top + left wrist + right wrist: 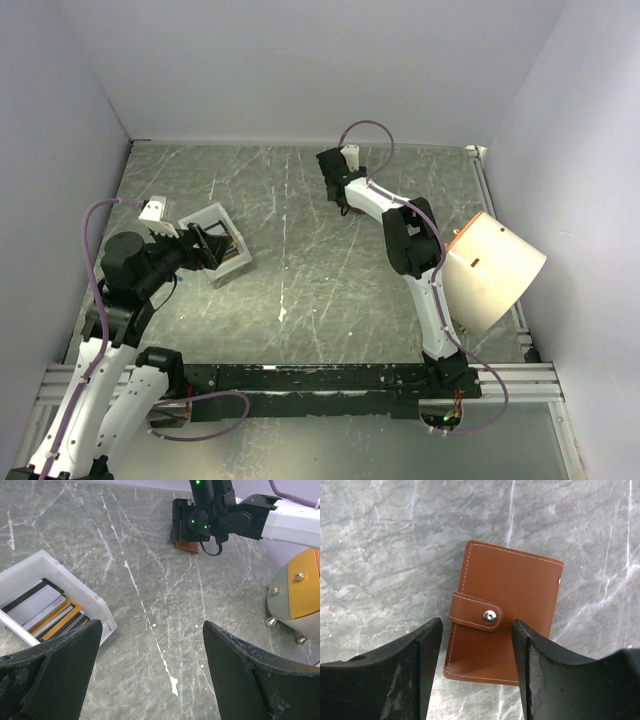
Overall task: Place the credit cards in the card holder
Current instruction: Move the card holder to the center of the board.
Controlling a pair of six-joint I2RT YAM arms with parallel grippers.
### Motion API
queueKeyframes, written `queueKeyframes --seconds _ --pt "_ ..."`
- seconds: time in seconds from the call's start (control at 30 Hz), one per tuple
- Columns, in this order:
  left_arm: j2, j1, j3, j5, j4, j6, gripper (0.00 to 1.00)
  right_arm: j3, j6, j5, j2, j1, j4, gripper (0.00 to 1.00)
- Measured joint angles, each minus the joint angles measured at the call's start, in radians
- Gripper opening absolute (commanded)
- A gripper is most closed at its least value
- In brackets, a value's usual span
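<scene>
Brown leather, stitched pale at the edges: the card holder (pixel 505 612) lay flat and closed on the grey marbled table (pixel 300 200), far side, a little right of centre, with its strap snapped shut. The right gripper (pixel 476 625) hung directly over it, black fingers parted to either side of the strap and gripping nothing; whether the tips touched the leather could not be told. The credit cards (pixel 50 612), gold-yellow, dark and pale, lay overlapped inside a white tray (pixel 75 582) at the table's left side. The left gripper (pixel 150 630) hovered just beside that tray, fingers spread very wide and empty. A large cream cylinder (pixel 495 270) with an orange rim lay tilted at the right edge, near the right arm.
</scene>
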Motion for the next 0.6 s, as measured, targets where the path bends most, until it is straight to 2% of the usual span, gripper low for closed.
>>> queueKeyframes --seconds 0.23,0.6 --pt "0.006 0.000 0.000 0.000 0.000 0.000 0.93 -0.033 -0.055 -0.022 -0.010 -0.011 0.057 0.44" --pt "0.004 0.000 0.000 -0.003 0.000 0.000 0.93 -0.199 -0.088 -0.147 -0.119 -0.005 0.133 0.42"
